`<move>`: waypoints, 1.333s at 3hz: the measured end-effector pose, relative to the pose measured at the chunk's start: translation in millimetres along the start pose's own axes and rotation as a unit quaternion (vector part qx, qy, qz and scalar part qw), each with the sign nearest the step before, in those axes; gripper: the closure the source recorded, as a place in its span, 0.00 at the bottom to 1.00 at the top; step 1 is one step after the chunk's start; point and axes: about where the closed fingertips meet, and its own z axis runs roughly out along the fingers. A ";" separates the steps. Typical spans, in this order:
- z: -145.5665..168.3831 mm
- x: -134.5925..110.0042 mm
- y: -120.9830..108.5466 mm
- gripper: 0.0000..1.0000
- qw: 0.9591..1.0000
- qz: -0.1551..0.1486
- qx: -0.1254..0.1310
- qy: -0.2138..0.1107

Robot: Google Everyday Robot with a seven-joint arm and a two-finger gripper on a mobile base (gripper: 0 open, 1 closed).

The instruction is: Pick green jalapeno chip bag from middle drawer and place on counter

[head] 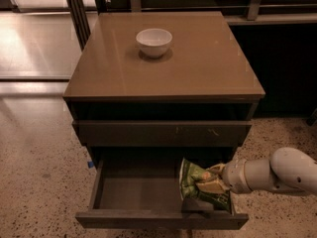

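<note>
1. Bag [192, 185] is in the open drawer [133, 192], below the counter's [198, 73] front edge and nearer its front right corner. It hangs tilted from the gripper, close to the drawer's front wall.
2. The gripper [207, 180] reaches in from the right side. Its two fingers look clamped on the upper part of the bag.
3. The bag is thin, crinkly and slippery. If the fingers only pinch a loose fold, I think it could slide out on the way up. Then it would drop back into the drawer or fall to the floor.
4. The shut drawer front [163, 133] sits just above and behind the bag. A lift that goes straight up could bump the bag or the arm [277, 172] on that front. It could also hit the counter's front edge. The bag should come out toward the front first, then go up.
5. A very hard squeeze could crush what is inside.
6. A bowl [154, 41] sits near the counter's back edge, about in the middle. If the bag is put down too far back, it could knock the bowl. The front right corner looks safer.
</note>
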 end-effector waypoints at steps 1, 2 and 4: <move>-38.5 -19.1 10.0 1.00 0.999 -0.020 0.015 -0.024; -39.0 -19.7 10.4 1.00 0.999 -0.021 0.015 -0.025; -64.6 -94.6 48.1 1.00 0.996 -0.075 -0.022 -0.040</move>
